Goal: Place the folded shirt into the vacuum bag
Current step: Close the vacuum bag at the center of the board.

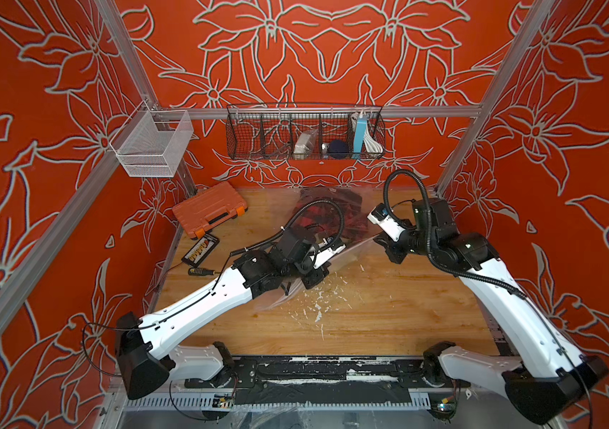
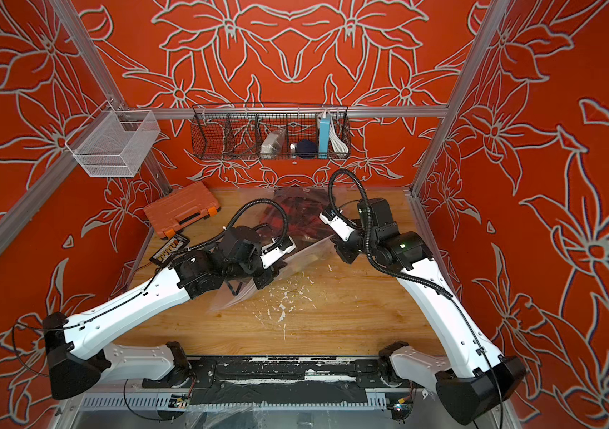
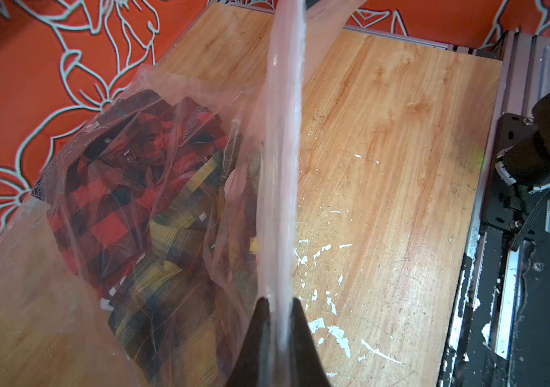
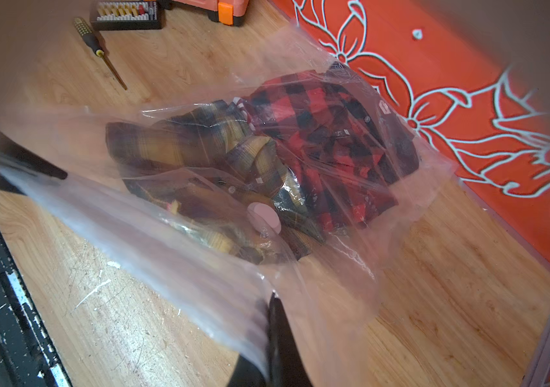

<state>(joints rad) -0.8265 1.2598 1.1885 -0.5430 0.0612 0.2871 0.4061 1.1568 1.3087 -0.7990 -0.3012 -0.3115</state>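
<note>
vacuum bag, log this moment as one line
left gripper: shut on vacuum bag edge | right gripper: shut on vacuum bag edge | red plaid shirt: inside bag | yellow plaid shirt: inside bag

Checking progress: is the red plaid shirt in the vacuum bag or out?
In: the red plaid shirt lies within the clear vacuum bag, beside a yellow plaid shirt.

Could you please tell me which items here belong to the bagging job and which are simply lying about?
In the job: vacuum bag, red plaid shirt and yellow plaid shirt inside it, left pincer and right pincer, both shut on the bag's edge.
Lying about: orange tool case, bit set, screwdriver, black wire basket, white mesh basket.
</note>
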